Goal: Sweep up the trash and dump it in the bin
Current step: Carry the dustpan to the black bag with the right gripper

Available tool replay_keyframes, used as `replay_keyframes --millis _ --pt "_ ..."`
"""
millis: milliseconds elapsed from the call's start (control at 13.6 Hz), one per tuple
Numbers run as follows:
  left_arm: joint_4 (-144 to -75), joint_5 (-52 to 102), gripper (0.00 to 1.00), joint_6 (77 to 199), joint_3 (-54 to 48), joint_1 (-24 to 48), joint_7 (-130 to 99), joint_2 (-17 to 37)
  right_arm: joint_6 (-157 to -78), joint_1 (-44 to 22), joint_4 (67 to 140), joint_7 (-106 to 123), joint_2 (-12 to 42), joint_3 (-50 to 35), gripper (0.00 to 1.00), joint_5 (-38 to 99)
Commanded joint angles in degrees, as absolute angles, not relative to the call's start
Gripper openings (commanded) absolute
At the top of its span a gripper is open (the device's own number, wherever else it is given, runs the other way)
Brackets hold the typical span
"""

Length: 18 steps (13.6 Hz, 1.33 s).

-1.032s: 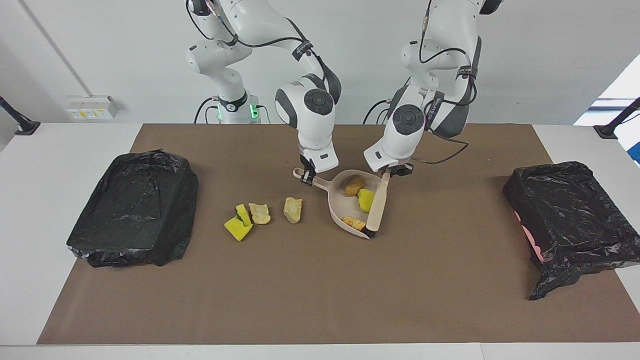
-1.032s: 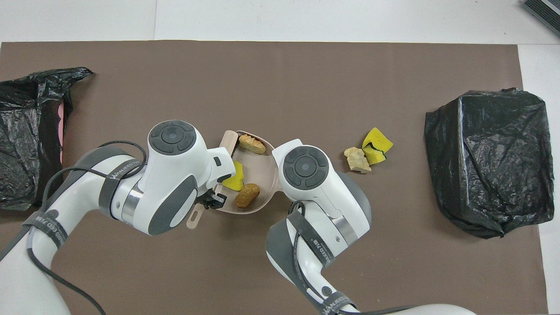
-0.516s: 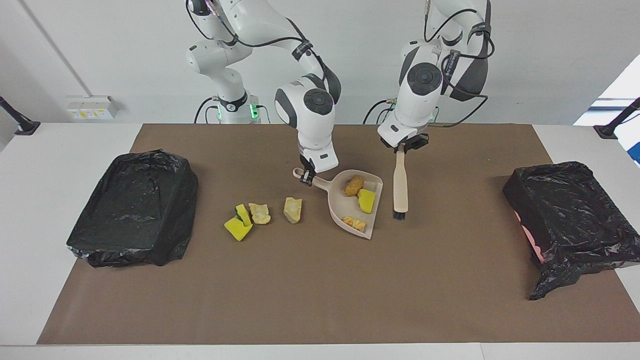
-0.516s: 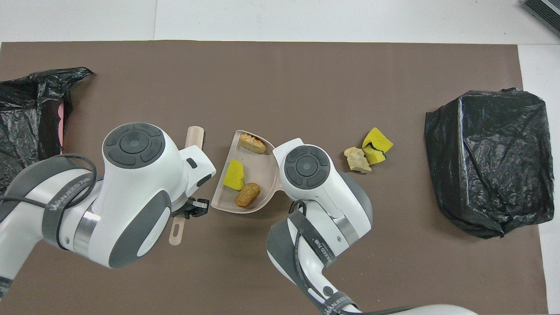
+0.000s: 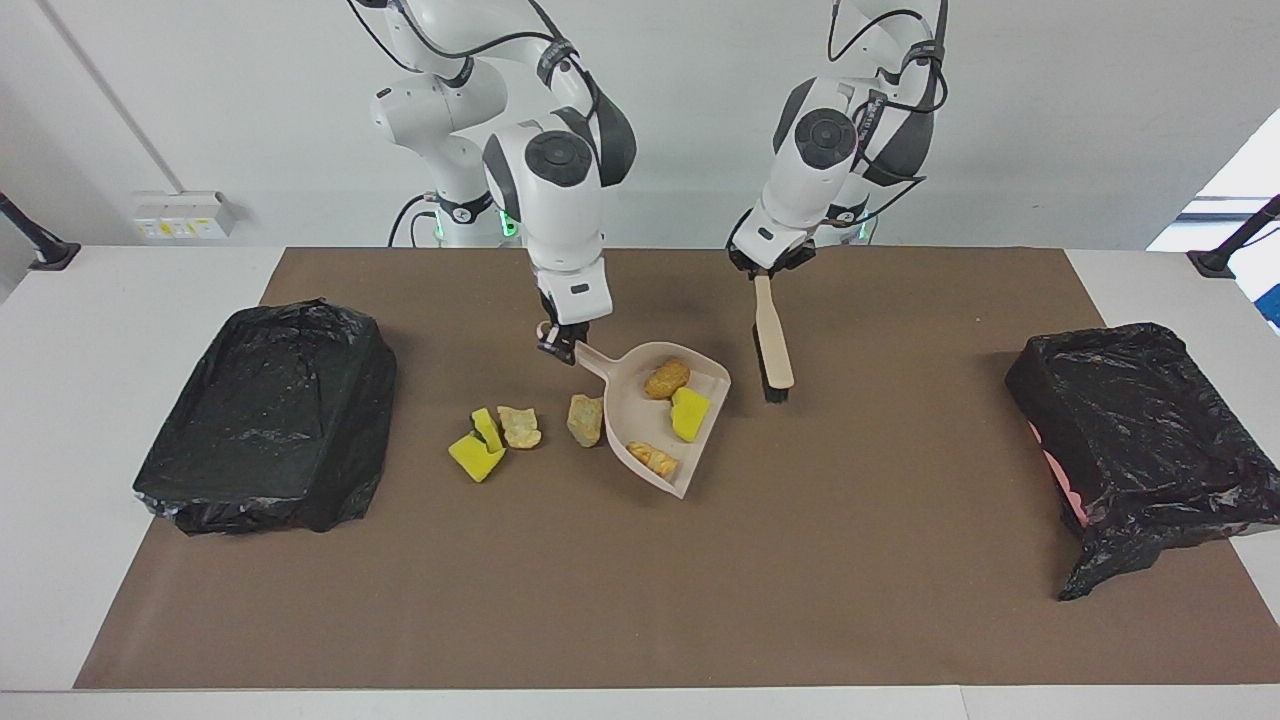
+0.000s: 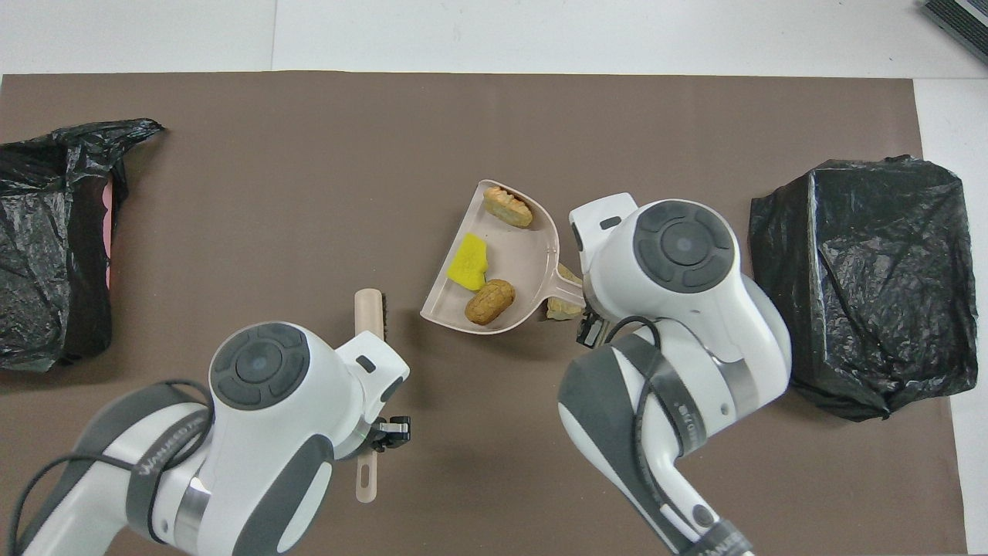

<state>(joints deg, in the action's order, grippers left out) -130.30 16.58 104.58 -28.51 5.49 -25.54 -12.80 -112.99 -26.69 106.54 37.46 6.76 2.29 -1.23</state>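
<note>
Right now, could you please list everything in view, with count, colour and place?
Dustpan: one, beige, mid-mat, held by its handle.
Trash in the dustpan: three; golden-brown lump, yellow sponge piece, beige foam lump.
Trash on the mat: three, beside the dustpan toward the right arm's end; beige lump, beige lump, yellow green-backed sponge.
Brush: one, beige with dark bristles, hanging from its handle.
Bag-lined bins: two, black, one at each end of the table.
Mat: one, brown.
Right pincer: shut on the dustpan handle.
Left pincer: shut on the brush handle.
</note>
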Motion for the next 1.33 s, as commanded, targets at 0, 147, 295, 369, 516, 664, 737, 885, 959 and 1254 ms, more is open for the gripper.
replay_keyframes --millis 0,147,295,369,516,664,737,885,959,1254 --pt "-136.9 20.2 0.0 107.7 -34.9 6.2 -31.8 -20.7 -111.6 -22.6 105.6 41.0 4.1 1.8 0.0 -1.5" --pt "-137.0 21.6 0.0 107.9 -38.2 6.3 -34.4 -21.1 -111.2 -18.4 105.6 43.8 1.6 1.8 0.0 -1.5" --pt "-139.8 24.0 0.0 112.1 -42.8 6.4 -37.7 -21.2 -108.5 -12.9 104.9 47.8 -0.8 2.0 0.0 -1.5" --pt "-141.2 24.2 0.0 114.2 -45.1 6.4 -38.7 -21.2 -106.5 -10.1 103.7 50.6 -1.2 2.0 0.0 -1.5" --pt "-143.2 27.5 0.0 117.8 -47.5 6.8 -39.2 -20.8 -102.8 -3.7 100.1 56.6 -1.0 2.1 0.0 -1.5" --pt "-144.8 27.9 0.0 120.6 -49.1 7.2 -39.1 -20.5 -101.9 4.5 98.6 63.5 -0.3 2.2 0.0 -0.5" --pt "-144.8 27.9 0.0 120.6 -49.1 7.2 -38.9 -20.4 -102.0 7.8 98.6 67.2 -0.3 2.4 0.0 -0.7" --pt "-144.8 27.9 0.0 120.7 -49.1 7.1 -38.0 -20.0 -102.8 14.6 98.6 74.9 -0.3 2.9 0.0 -1.9" --pt "-144.8 27.9 0.0 120.7 -49.1 7.1 -37.7 -19.7 -102.9 16.9 98.4 78.5 0.1 3.1 0.0 -1.9" --pt "-144.8 27.9 0.2 120.1 -49.0 6.8 -32.3 -19.4 -107.6 23.2 96.7 90.7 2.2 3.2 0.0 -7.6"
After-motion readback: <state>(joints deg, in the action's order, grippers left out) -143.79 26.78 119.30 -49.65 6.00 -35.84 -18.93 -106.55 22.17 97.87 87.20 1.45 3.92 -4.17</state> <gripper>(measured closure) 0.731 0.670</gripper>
